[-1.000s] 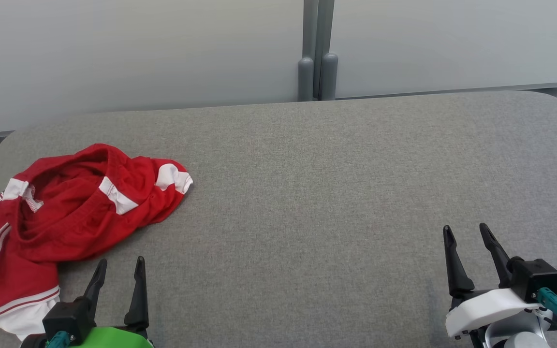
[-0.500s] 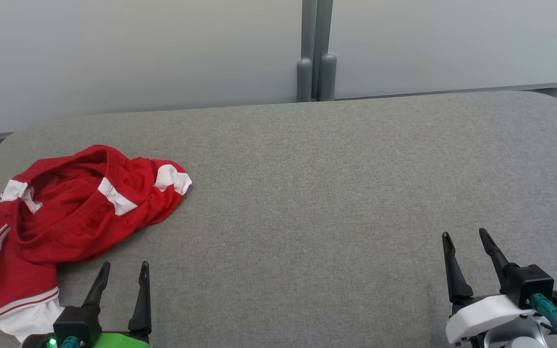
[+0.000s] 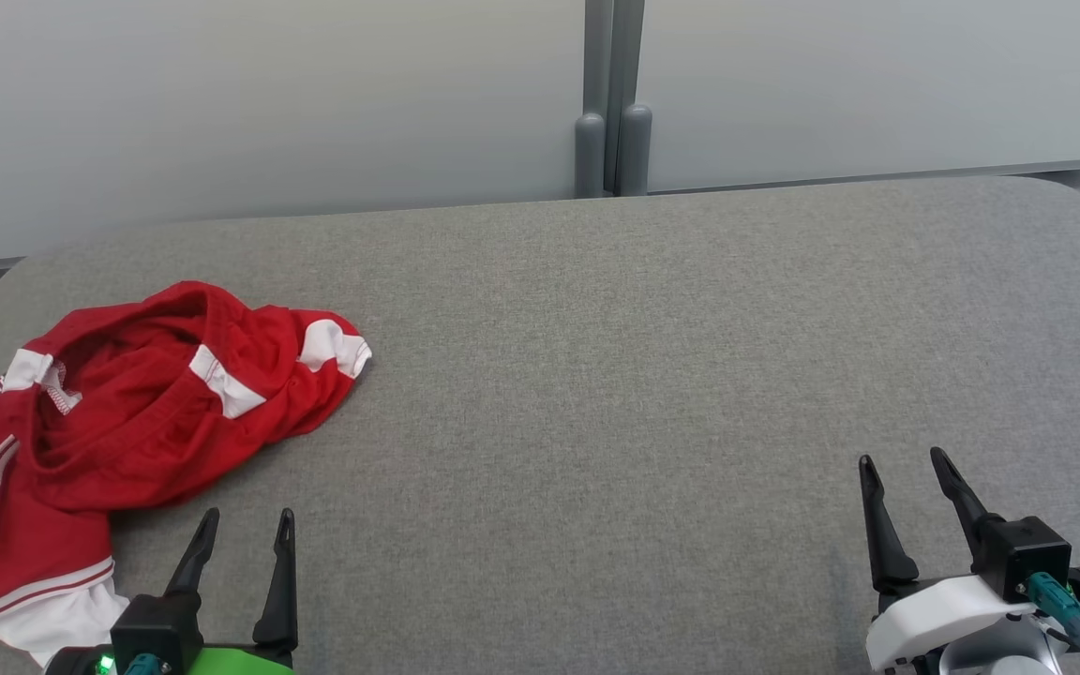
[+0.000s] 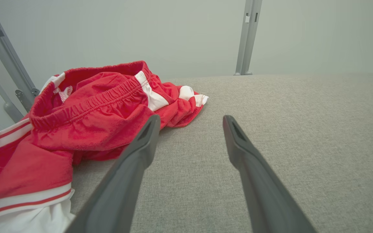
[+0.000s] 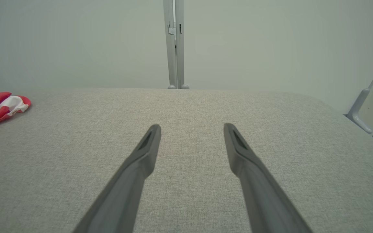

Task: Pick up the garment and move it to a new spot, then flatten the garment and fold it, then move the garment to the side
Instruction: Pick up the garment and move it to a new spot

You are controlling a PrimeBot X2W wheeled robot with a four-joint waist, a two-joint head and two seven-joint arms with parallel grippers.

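The crumpled red-and-white fabric shorts (image 3: 127, 412) lie bunched at the frame's left on the grey cloth-covered counter (image 3: 643, 375). Your left claw (image 3: 249, 514) and right claw (image 3: 902, 457) stand spread, empty. Pinch only one loose layer and they could drag off the lower-left edge.

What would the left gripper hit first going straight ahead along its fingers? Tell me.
Likely the red garment: its near edge lies just ahead of the open left gripper, though height is unclear.
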